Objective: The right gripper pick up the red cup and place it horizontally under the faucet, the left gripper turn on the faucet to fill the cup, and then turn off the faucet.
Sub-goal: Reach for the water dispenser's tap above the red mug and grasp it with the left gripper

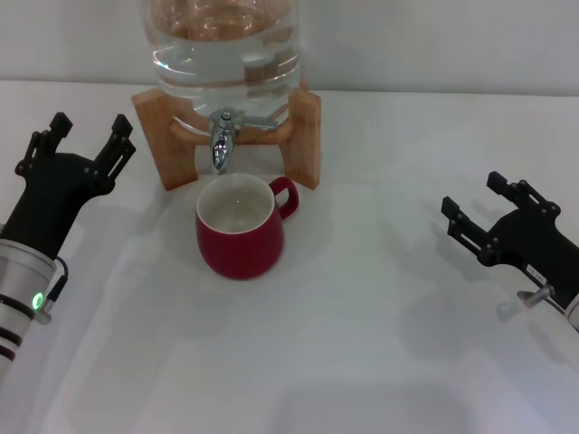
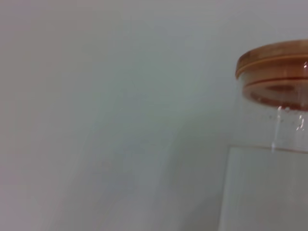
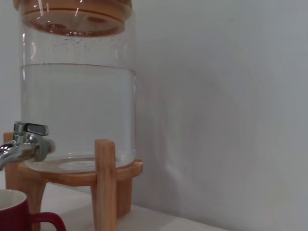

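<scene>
The red cup [image 1: 240, 229] looks like glazed ceramic: stiff, fairly heavy for its size, slick on the outside and liable to chip if knocked against the wooden stand [image 1: 306, 136]. Its rounded body is wide, so the best hold is probably across the rim and wall, or at the loop handle, which points toward the right claw's side.

The cup stands upright on the white table [image 1: 362, 344], already just below the spout of the faucet [image 1: 223, 142], close in front of the stand that carries the glass water jar [image 1: 226, 54].

The right gripper [image 1: 477, 215] hovers with its two prongs spread wide and nothing between them; the cup lies well apart from it, off to its left and at about the same depth.

The left gripper [image 1: 89, 137] is likewise spread open and empty; the faucet sits to its right at about the same depth, some way off, with the cup to its right and nearer the robot.
</scene>
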Available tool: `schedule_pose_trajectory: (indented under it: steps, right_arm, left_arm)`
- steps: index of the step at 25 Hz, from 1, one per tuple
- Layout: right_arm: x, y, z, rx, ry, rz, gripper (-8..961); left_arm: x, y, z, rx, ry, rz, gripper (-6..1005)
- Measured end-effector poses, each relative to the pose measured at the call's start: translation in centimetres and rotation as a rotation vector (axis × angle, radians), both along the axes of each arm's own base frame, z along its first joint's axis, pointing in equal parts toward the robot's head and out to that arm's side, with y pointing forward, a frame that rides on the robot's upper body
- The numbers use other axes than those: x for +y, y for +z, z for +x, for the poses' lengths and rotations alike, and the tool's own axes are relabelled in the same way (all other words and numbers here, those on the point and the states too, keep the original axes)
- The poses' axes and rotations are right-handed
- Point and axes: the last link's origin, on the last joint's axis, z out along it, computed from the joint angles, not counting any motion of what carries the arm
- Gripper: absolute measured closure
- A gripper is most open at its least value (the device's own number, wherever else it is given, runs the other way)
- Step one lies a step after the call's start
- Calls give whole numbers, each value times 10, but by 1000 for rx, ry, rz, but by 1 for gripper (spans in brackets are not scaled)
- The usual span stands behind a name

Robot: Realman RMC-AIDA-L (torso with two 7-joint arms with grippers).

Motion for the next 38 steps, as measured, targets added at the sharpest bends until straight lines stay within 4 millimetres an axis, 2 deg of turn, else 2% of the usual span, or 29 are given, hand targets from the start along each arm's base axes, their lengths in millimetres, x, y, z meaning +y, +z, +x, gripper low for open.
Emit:
schedule_pose_trajectory:
  steps: [3,14,16,22,27,31,38]
  right_arm:
    - [0,-1,-1,-3,5,-5,225]
    - [1,-1,-1,0,3,-4,128]
    - [0,-1,0,1,-1,-2,78]
    - [-1,-2,0,1,-2,-8,78]
    - [-2,-3,4,-6,-20,-14,78]
    - [-2,-6,8,-20,-52,-26,78]
    - [-5,-9,12,-28,-75,-43,78]
  left_arm:
    - [1,1,2,2,-11,5,122]
    - [4,2,4,28,-23,13,122]
    - [3,1,4,24,-21,12,122]
    - [-2,-9,9,24,-50,-41,122]
    - [-9,-22,14,29,-86,-118,122]
    - [-19,-26,8,41,-79,-140,122]
    - [-42,-16,-4,47,-78,-85,122]
